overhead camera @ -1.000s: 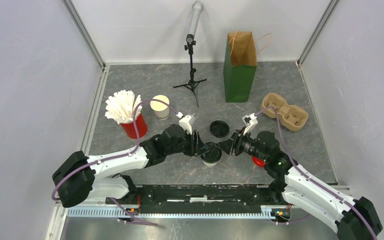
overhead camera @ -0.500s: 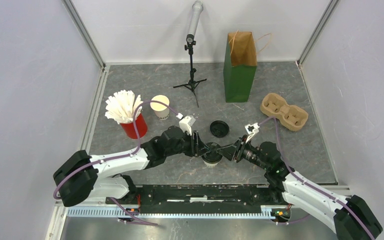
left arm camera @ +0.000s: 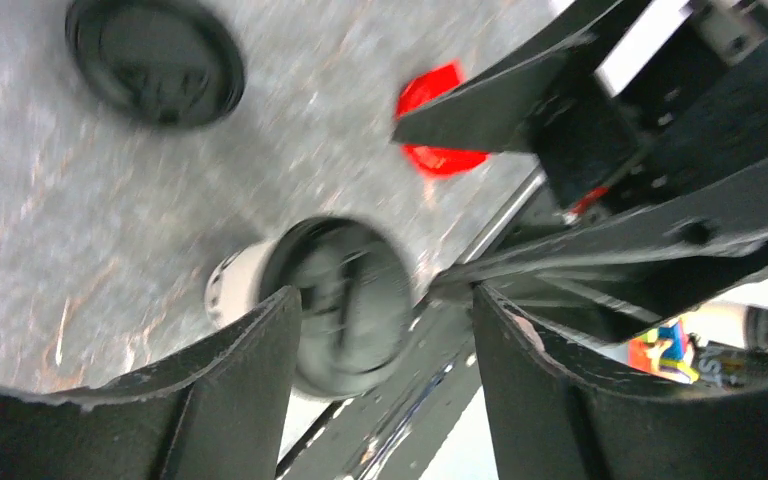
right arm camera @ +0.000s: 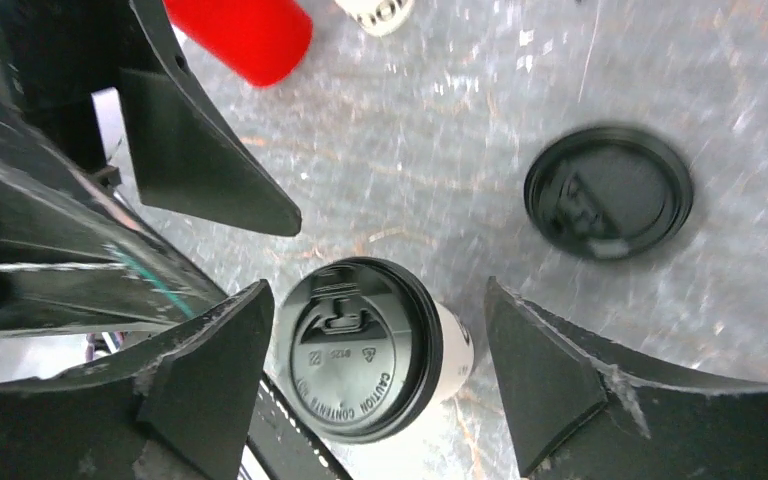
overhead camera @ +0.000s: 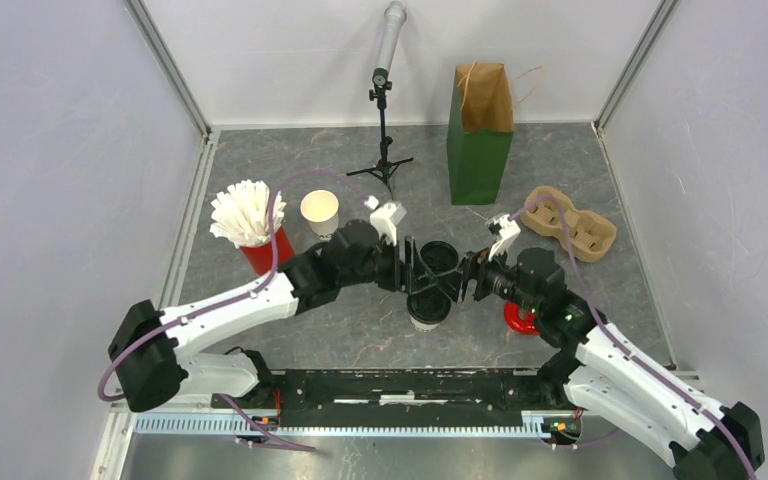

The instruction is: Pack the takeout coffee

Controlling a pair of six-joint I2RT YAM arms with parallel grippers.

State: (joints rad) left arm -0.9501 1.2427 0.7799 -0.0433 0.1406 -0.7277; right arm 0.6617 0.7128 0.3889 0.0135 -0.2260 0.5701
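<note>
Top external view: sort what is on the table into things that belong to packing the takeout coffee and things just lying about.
Belongs to the job:
- takeout coffee
- green paper bag
- perhaps the cardboard cup carrier

Just lying about:
- red cup of white sticks
- open cream cup
- loose black lid
- microphone stand
- small red object

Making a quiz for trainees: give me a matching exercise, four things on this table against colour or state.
1 takeout coffee
2 loose lid
3 paper bag
4 cup carrier

A green, upright at the back
B brown cardboard, empty
C black, lying flat
D cream cup, lid on

Pairs: 1-D, 2-C, 3-A, 4-B
</note>
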